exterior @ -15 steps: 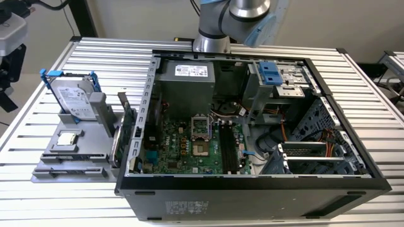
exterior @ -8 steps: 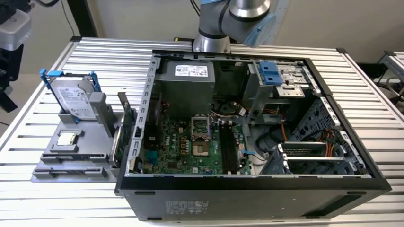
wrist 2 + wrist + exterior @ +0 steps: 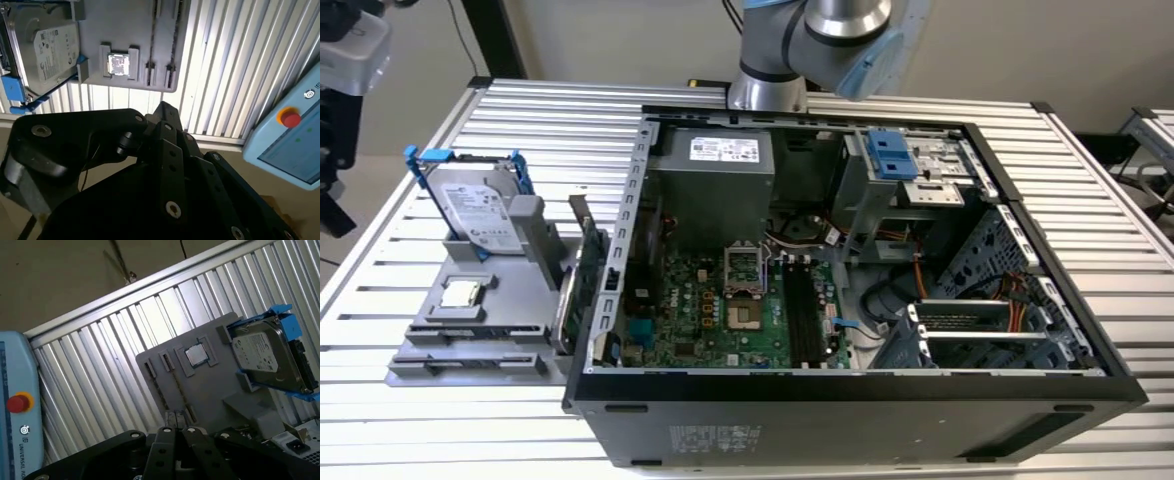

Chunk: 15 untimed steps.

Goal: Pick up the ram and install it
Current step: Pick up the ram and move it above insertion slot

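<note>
Your ram point(image 3: 599, 285) is out on the grey parts holder point(image 3: 467, 355), standing upright on its long edge in a slot. You're seeing it nearly edge-on in the exterior view, so it reads as a thin, long, dark strip (can't make out the chips from here). It sits at the holder's near edge, in front of the CPU, running left to right, with nothing gripping it.
</note>
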{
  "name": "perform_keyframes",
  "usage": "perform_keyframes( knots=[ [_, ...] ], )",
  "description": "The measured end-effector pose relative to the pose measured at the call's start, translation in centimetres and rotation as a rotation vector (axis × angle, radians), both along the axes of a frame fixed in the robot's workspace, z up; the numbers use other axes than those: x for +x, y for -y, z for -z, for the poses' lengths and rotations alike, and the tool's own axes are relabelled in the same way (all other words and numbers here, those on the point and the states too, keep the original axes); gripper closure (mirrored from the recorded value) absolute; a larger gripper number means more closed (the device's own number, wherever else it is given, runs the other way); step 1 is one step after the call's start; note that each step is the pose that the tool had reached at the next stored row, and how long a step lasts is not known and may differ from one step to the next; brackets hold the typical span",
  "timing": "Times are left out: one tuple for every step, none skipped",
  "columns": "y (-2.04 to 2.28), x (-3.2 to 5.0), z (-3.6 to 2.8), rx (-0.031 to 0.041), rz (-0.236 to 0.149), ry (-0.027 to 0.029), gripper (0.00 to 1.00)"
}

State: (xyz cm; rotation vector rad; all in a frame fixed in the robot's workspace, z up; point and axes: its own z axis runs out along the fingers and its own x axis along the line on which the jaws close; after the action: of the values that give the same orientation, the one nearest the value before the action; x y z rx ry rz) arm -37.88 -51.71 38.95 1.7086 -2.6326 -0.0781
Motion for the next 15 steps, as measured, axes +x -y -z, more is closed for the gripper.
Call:
perform_keyframes(
  knots=[
    [0.0,0.0,0.0,0.0,-0.015,0.0,1.0],
    [0.0,0.0,0.0,0.0001,-0.032,0.0001,1.0],
    [0.0,0.0,0.0,0.0001,-0.048,0.0001,1.0],
    [0.0,0.0,0.0,0.0,-0.063,0.0,1.0],
    [0.0,0.0,0.0,0.0,-0.079,0.0,1.0],
    [0.0,0.0,0.0,0.0001,-0.095,0.0002,1.0],
    [0.0,0.0,-0.01,-0.0001,-0.113,0.0009,1.0],
    [0.01,0.01,0.0,-0.0001,-0.13,0.0024,1.0],
    [0.01,0.01,0.0,-0.0002,-0.148,0.0042,1.0],
    [0.0,0.01,0.0,-0.0003,-0.166,0.0065,1.0],
    [0.0,0.01,0.0,-0.0006,-0.184,0.0092,1.0],
    [0.0,0.01,0.0,-0.0008,-0.202,0.0126,1.0],
    [0.0,0.01,0.0,-0.001,-0.221,0.016,1.0],
    [0.0,0.0,0.01,-0.0012,-0.239,0.0195,1.0],
    [0.0,0.01,0.02,-0.0014,-0.257,0.0224,1.0]
  ],
)
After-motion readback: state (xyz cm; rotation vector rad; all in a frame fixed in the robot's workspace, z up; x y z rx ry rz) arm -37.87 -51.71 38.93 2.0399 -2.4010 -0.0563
